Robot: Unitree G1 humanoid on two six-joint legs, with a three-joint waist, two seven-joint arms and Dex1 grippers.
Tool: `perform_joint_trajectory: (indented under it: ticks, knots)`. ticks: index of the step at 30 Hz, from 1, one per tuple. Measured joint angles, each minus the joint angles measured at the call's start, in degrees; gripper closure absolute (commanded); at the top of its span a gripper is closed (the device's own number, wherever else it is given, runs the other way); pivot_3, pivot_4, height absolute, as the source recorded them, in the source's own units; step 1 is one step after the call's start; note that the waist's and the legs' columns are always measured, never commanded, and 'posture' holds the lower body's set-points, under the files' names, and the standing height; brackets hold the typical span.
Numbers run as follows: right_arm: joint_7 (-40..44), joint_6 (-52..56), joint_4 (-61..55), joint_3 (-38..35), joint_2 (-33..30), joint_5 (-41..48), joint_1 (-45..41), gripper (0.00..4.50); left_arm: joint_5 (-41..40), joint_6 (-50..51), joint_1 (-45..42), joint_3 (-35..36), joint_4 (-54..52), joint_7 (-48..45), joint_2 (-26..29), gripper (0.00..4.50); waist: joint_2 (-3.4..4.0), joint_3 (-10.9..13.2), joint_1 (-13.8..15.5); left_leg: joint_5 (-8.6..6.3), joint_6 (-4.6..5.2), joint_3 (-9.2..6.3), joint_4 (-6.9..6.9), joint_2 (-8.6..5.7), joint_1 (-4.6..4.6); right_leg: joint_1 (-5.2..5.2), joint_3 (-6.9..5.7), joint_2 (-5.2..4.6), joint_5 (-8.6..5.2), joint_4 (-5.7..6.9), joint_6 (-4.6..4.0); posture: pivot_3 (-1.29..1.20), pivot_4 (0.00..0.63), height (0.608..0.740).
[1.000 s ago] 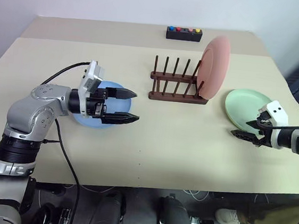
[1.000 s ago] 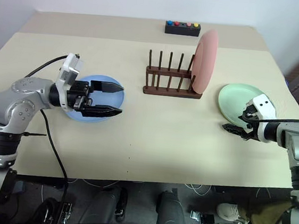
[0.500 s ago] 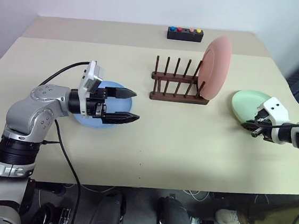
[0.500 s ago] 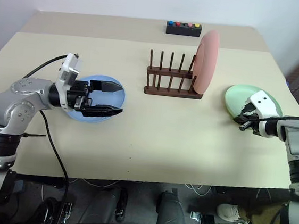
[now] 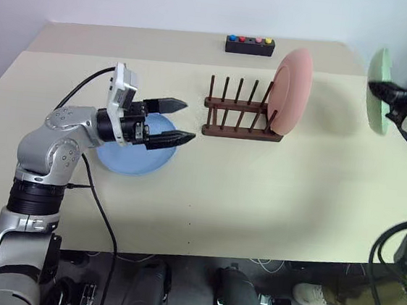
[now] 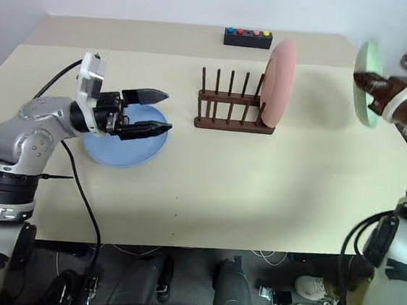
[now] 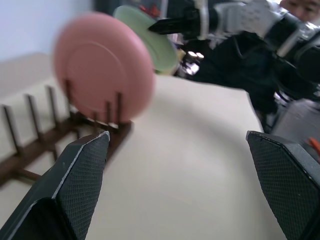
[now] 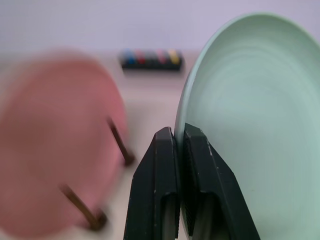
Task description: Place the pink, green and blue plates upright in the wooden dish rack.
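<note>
The pink plate (image 5: 294,91) stands upright at the right end of the dark wooden dish rack (image 5: 238,117). High at the table's far right, my right gripper (image 5: 380,90) is shut on the rim of the green plate (image 5: 377,88), holding it on edge in the air; the right wrist view shows the green plate (image 8: 250,125) pinched between the fingers (image 8: 165,185). The blue plate (image 5: 137,145) lies flat on the table at the left. Well above it my left gripper (image 5: 176,122) hangs open, pointing toward the rack, with nothing between its fingers.
A small black box with coloured buttons (image 5: 250,45) sits at the table's back edge behind the rack. A black cable (image 5: 85,96) trails from my left wrist over the table's left side. The rack's other slots to the left of the pink plate stand free.
My right gripper shut on the green plate's rim and lifted it off the table, up and toward the back, turning it on edge. My left gripper rose slightly above the blue plate.
</note>
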Motion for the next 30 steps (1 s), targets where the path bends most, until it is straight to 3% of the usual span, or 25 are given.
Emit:
perform_joint_trajectory:
  ticks: [6,18,30]
  knots:
    - [-0.9,1.94,-1.65,-5.97,2.17,9.36,-7.98,4.46,0.25,-2.55,-0.31,2.62,1.57,2.34,-0.92,0.0,0.0,0.0,0.08,-0.01,0.01,0.0,-0.02,0.01,-0.02,-0.01,0.0,-0.02,0.01,-0.01,0.01,0.0,0.15,0.74]
    - [-3.5,14.33,-9.47,-8.67,10.01,26.68,-15.05,4.46,0.68,-4.4,2.34,3.79,0.79,3.72,-0.17,0.0,0.01,0.01,0.04,-0.01,0.02,0.0,-0.05,0.08,-0.04,-0.08,0.03,-0.04,0.03,0.04,-0.01,0.0,0.15,0.74]
    - [-6.54,21.25,-11.02,-9.3,15.6,36.07,-11.24,4.46,-0.72,-3.21,4.1,5.61,-1.69,4.23,0.88,0.0,0.01,0.0,0.04,-0.02,0.03,0.02,-0.04,0.07,-0.06,-0.08,0.03,-0.08,0.05,0.02,0.01,0.0,0.15,0.74]
